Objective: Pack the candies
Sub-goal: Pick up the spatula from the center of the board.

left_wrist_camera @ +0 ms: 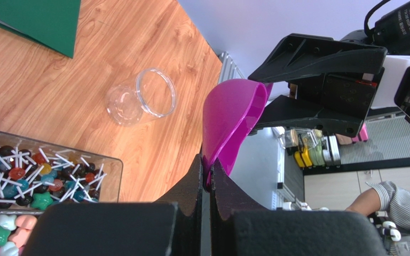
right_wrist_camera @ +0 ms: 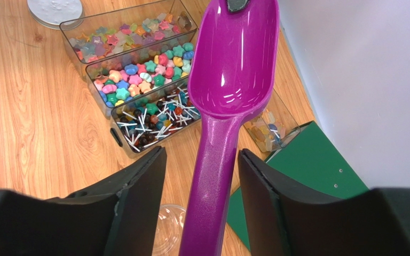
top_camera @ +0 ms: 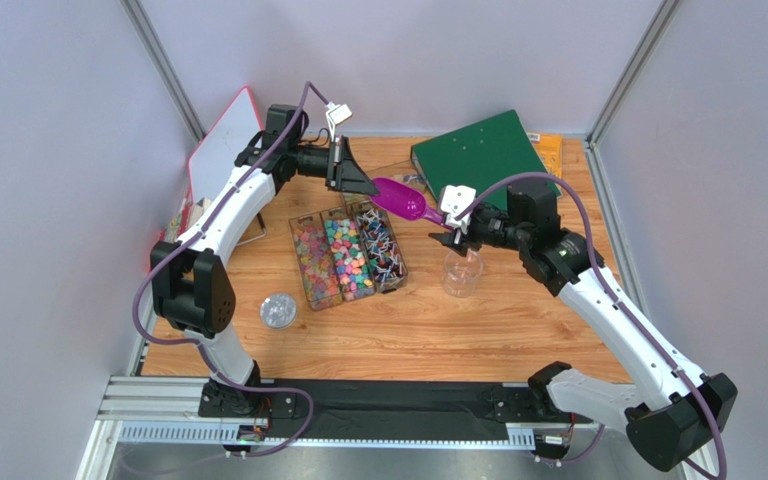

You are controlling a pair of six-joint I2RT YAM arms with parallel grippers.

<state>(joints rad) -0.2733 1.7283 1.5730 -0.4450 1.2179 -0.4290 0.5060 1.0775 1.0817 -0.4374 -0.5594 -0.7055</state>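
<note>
Left gripper (left_wrist_camera: 206, 170) is clamped shut on the bowl tip of the purple scoop (top_camera: 405, 200), holding it in the air above the table (top_camera: 518, 330). Right gripper (right_wrist_camera: 202, 152) straddles the scoop handle with jaws apart, a gap visible on both sides, so no grip. The candies (top_camera: 348, 258) sit in three clear trays (right_wrist_camera: 129, 149) side by side on the table, below and left of the scoop, with an empty clear cup (top_camera: 461, 272) to their right.

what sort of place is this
Probably a robotics lab work cell: two robot arms mounted at a wooden table, plain grey panels walling it in, and staged trays of candies.
</note>
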